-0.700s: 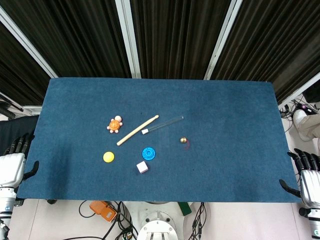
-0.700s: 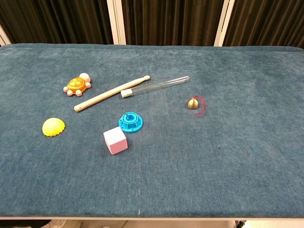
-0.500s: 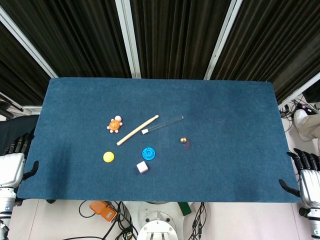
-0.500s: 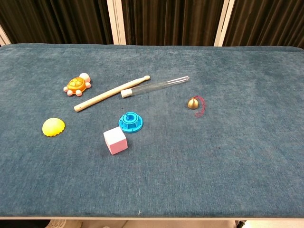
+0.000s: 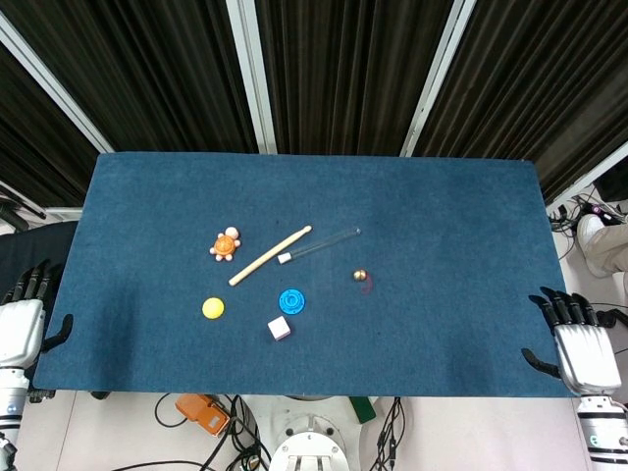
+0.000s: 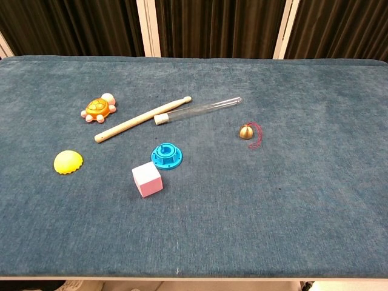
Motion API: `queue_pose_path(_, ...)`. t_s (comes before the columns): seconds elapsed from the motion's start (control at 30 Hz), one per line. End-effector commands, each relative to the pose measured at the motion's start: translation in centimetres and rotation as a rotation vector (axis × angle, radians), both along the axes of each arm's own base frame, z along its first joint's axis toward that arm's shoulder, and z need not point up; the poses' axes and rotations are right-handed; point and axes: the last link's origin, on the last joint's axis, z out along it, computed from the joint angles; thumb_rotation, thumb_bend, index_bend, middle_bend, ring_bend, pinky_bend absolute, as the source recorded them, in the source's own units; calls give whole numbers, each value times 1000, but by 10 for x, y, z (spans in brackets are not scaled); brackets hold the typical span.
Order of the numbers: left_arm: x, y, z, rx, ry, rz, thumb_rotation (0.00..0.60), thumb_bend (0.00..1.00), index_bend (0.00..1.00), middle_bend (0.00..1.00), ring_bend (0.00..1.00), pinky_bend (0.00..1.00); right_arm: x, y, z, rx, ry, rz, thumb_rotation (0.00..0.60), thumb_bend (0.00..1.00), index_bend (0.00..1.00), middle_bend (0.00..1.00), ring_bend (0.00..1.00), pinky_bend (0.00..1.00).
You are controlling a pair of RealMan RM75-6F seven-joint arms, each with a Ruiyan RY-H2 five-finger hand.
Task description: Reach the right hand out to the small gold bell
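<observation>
The small gold bell [image 5: 360,276] with a red string lies on the blue cloth right of centre, also seen in the chest view as the bell [image 6: 246,131]. My right hand [image 5: 577,345] hovers at the table's near right corner, fingers apart, holding nothing, far to the right of the bell. My left hand [image 5: 22,321] sits off the near left corner, empty with its fingers spread. Neither hand shows in the chest view.
Left of the bell lie a clear tube [image 6: 197,110], a wooden stick [image 6: 142,119], an orange turtle toy [image 6: 98,108], a yellow dome [image 6: 68,162], a blue ring piece [image 6: 167,155] and a pink cube [image 6: 147,179]. Blue table cloth [image 5: 451,216].
My right hand has shifted left, onto the table's near right corner. The left hand has barely moved. The objects have not moved.
</observation>
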Motion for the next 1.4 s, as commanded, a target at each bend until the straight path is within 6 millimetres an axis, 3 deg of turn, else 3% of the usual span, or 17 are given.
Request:
queue_pose_path(0.03,0,0,0,-5,4,-2,600,383,67,0,47,224,14,-25,-12,48,25,51,600,298,255,201,189,158)
queue_pose_path(0.3,-1,0,1,-2,0,7,600,383,67,0,47,224,56,-104,-50,148,52,190,600,299,310,201,189,168)
queue_pose_path(0.6,-3,2,2,-1,-4,15,600,383,67,0,47,223,91,-161,-108,236,-35,252,600,299,416,201,189,186)
queue_pose_path(0.97,-4,2,3,0,-8,17,600,383,67,0,47,224,118,-197,-162,321,-73,255,600,299,429,201,189,186)
queue_pose_path(1.4,-5,3,4,-1,-16,22,600,383,67,0,47,224,138,-210,-199,403,-92,261,600,299,458,201,190,187)
